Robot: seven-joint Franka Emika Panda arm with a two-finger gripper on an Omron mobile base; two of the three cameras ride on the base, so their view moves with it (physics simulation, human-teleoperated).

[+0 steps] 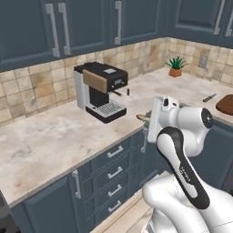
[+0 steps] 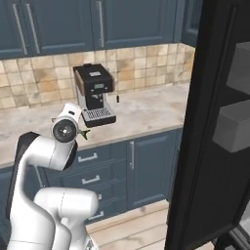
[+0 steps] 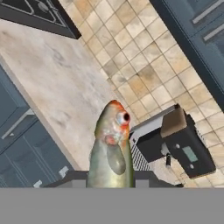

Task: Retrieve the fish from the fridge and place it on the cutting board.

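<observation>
The fish [image 3: 111, 151], grey-silver with an orange-tinged head and a round eye, stands up between my fingers, and my gripper [image 3: 111, 181] is shut on its body. From the left base camera its tip [image 1: 143, 117] pokes out of the gripper [image 1: 148, 118] just past the counter's front edge, beside the coffee machine. The dark reddish-brown cutting board [image 1: 225, 104] lies at the far right of the counter, well away from the hand. The fridge's black open door [image 2: 210, 122] with grey bins rises at the right. In the right base view the fish's tail [image 2: 83, 132] shows past the hand.
A black and white coffee machine [image 1: 100, 90] stands on the marble counter [image 1: 45, 141]. A knife [image 1: 209, 97] lies left of the board, with a potted plant [image 1: 176, 66] in the corner. Blue-grey drawers [image 1: 113, 173] run below. A stove top [image 3: 35, 13] shows along the counter.
</observation>
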